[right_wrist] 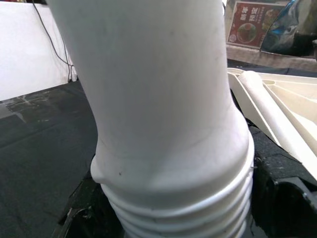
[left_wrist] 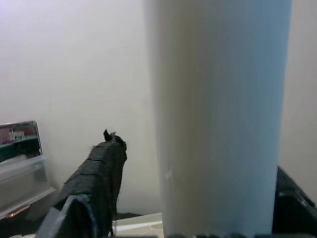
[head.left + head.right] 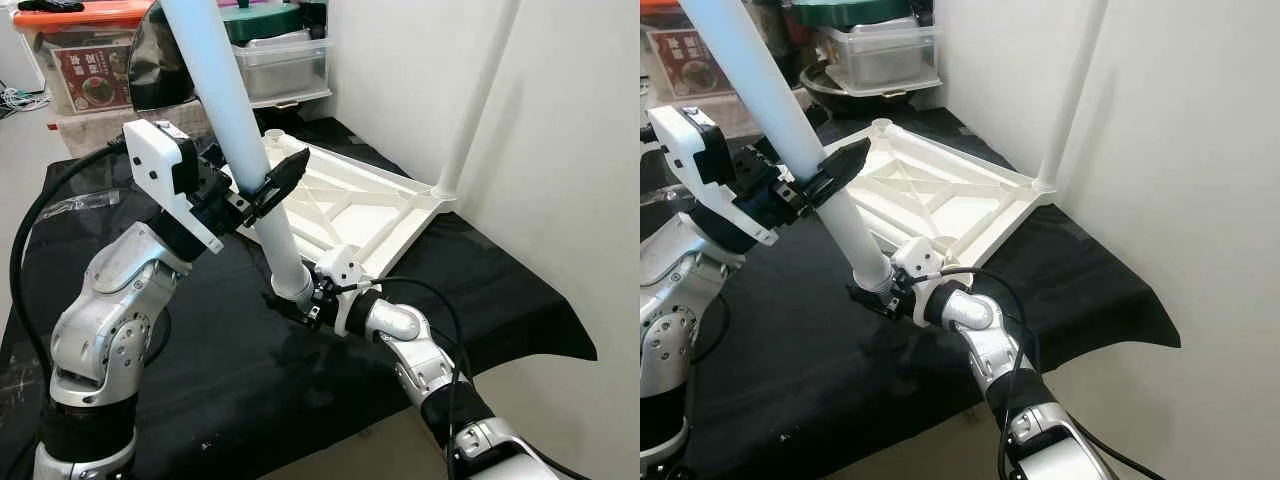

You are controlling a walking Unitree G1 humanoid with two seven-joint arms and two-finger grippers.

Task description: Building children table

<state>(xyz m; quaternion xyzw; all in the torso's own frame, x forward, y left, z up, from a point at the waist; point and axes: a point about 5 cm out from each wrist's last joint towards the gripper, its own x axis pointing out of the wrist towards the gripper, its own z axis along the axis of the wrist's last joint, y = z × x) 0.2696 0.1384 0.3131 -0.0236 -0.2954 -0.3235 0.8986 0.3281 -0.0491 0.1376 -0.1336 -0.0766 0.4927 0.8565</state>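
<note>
A white table top (image 3: 350, 205) lies upside down on a black cloth. One white leg (image 3: 480, 100) stands upright in its far right corner. A second white table leg (image 3: 225, 90) is held tilted above the near corner of the top. My right gripper (image 3: 295, 300) is shut on the leg's threaded lower end (image 1: 183, 208). My left gripper (image 3: 268, 188) reaches around the middle of the leg. One of its fingers (image 2: 101, 168) stands a little off the leg (image 2: 218, 114), so this gripper is open.
The black cloth (image 3: 500, 300) covers a low surface that ends near the white wall (image 3: 580, 150) on the right. Plastic storage boxes (image 3: 280, 60) and a carton (image 3: 95, 75) stand at the back.
</note>
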